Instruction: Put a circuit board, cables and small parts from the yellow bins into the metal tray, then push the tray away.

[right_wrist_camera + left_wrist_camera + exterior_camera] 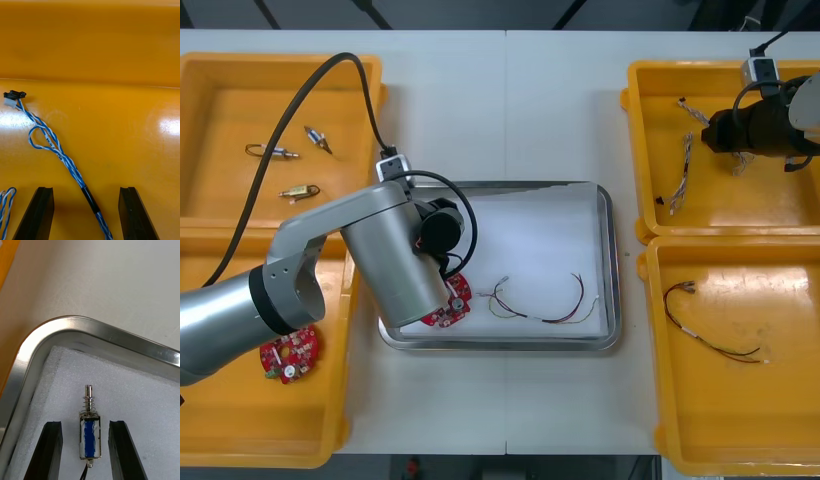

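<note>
1. Front view, nearest edge first: a round red circuit board [290, 353] lies in the near left bin [240, 420]. A dark cable [710, 338] lies in the near right bin [740, 420].
2. Between the bins sits the metal tray [611, 250], white inside. A second circuit board [450, 303] lies by its near left corner, partly under the left arm [370, 250]. A red and yellow cable [545, 308] lies just right of that board.
3. Left wrist view has the left gripper [86, 423] over the tray's white lining, near a rounded corner. Its fingers are spread and released. A small metal part [90, 433] lies between them with a gap on each side.
4. Three small metal parts [276, 153] lie in the far left bin [220, 120].
5. Over the far right bin [780, 210] hangs the right gripper [86, 188]. Its fingers stand wide apart, gripping nothing. A twisted blue and white cable [56, 148] runs along the bin floor between them, touching neither.
</note>
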You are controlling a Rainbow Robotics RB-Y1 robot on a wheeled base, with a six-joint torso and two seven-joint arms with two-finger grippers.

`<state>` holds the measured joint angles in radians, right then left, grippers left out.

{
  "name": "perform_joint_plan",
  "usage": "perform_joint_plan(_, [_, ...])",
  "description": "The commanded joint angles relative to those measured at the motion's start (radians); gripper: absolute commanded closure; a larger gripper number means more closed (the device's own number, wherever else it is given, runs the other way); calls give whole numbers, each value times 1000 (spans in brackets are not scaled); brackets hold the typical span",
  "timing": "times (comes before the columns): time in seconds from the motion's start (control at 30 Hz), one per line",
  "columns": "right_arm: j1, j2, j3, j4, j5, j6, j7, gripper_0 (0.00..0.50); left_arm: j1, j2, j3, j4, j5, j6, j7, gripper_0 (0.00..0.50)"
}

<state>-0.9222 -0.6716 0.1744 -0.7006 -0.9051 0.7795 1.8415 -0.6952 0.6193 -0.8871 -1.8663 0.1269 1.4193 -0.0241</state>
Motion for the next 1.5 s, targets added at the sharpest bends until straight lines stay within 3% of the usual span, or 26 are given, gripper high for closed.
perform_joint_plan(0.03, [-38, 17, 28, 24, -14, -2, 13, 160, -61, -7, -13, -36, -4, 7, -54, 100])
perform_joint_plan(0.07, [-38, 17, 28, 26, -14, -2, 13, 230, -66, -3, -12, -40, 5, 9, -53, 95])
perform_joint_plan(0.1, [-38, 18, 28, 30, -17, -3, 15, 352, -79, 7, -12, -53, 23, 18, -50, 88])
perform_joint_plan(0.13, [-38, 18, 28, 33, -17, -2, 15, 428, -93, 16, -10, -65, 45, 32, -48, 85])
perform_joint_plan(0.23, [-38, 18, 28, 32, -15, -2, 16, 500, -127, 39, 22, -106, 117, 79, -40, 67])
perform_joint_plan(0.5, [-38, 10, 28, 32, -15, -2, 42, 500, -210, 154, 171, -205, 402, 194, -34, 16])
perform_joint_plan(0.63, [-40, -14, 28, 7, -8, 29, 70, 500, -239, 229, 274, -218, 591, 219, -30, 0])
perform_joint_plan(0.8, [-40, -59, 4, -69, 6, 141, 99, 500, -244, 323, 427, -171, 843, 217, -23, 0])
perform_joint_plan(1.0, [-40, -95, -39, -142, 12, 277, 128, 500, -253, 410, 528, -60, 1019, 196, -14, 0])
perform_joint_plan(1.17, [-40, -115, -73, -186, 12, 374, 151, 500, -288, 456, 539, 67, 1094, 196, 1, 0])
perform_joint_plan(1.27, [-40, -126, -96, -217, 12, 445, 160, 500, -308, 476, 537, 138, 1102, 205, 21, 0])
perform_joint_plan(1.5, [-38, -138, -154, -312, 17, 662, 170, 500, -313, 485, 536, 254, 973, 170, 79, 0])
